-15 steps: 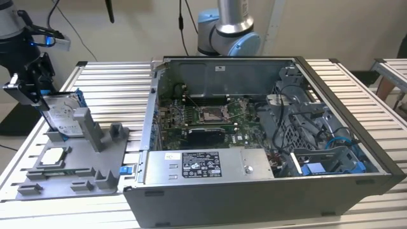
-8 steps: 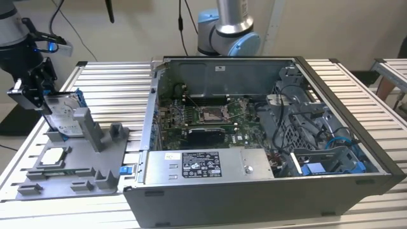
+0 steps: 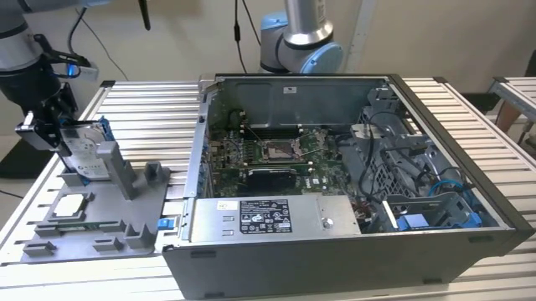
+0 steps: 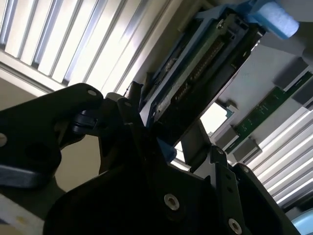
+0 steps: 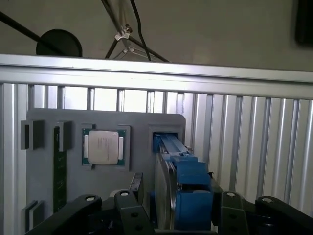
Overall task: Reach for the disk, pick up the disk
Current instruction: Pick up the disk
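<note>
Silver rectangular hard-drive disk in blue plastic carrier: upright in slot of flat grey plastic fixture tray, exterior view's left, black gripper over it.
First wrist view: fingers spread astride disk, slim gap on one side, seemingly unclamped.
Second wrist view: disk edge runs between jaws.
Advice: centre, close squarely on flat faces, lift straight along slot.

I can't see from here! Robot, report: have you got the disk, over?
Robot hand right at the disk. It stands upright in the grey tray. Square chip lies flat beside it, apart.
</note>
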Robot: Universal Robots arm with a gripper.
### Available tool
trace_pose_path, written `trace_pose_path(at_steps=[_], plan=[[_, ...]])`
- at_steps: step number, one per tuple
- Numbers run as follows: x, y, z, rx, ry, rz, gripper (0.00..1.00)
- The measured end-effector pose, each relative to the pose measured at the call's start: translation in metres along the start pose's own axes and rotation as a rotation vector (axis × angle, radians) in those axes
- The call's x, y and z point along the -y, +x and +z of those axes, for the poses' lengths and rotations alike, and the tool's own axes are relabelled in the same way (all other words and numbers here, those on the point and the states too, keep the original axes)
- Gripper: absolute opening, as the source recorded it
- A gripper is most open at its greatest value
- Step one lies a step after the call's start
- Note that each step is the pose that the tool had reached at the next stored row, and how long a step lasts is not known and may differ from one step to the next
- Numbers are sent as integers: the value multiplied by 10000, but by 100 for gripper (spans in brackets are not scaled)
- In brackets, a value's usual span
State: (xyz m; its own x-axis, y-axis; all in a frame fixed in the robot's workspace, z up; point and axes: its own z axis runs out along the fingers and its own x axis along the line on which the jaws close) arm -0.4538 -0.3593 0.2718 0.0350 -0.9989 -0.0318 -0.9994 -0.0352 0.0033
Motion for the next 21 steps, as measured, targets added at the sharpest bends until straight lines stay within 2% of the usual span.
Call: trace_pose_path(at_steps=[3, 19, 20, 21], plan=[[0, 1, 32, 0, 0, -2, 100], [0, 2, 65, 3, 0, -2, 100], [0, 2, 65, 4, 0, -2, 0], [0, 2, 65, 5, 0, -1, 0]])
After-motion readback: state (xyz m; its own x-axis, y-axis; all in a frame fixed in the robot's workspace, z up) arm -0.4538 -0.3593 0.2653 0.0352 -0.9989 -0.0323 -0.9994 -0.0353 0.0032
